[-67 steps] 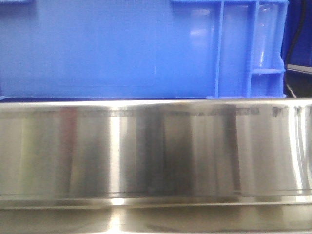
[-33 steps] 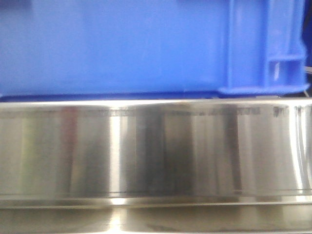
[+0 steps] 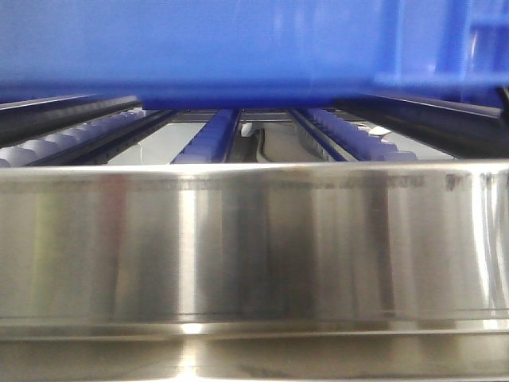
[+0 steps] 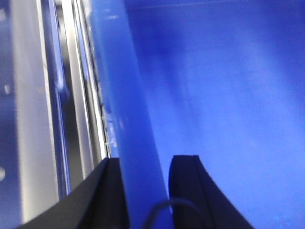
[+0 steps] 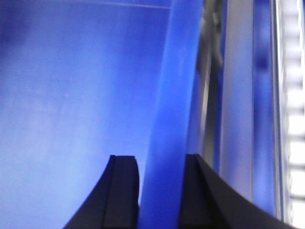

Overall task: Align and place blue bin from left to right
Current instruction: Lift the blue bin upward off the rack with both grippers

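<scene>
Between each pair of fingers (image 4: 187, 191) runs the rim of the bin (image 3: 238, 48): left gripper (image 4: 147, 164) and right gripper (image 5: 157, 162) both clench it, holding it clear above the rollers (image 3: 208, 137). This looks like mid-carry; next comes a square set-down.

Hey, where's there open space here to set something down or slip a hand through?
Free: the gap under the blue bin, above the roller tracks, behind the steel rail; the bin's inside looks bare too. Crowded: its two walls, where the left gripper and right gripper clamp.
</scene>
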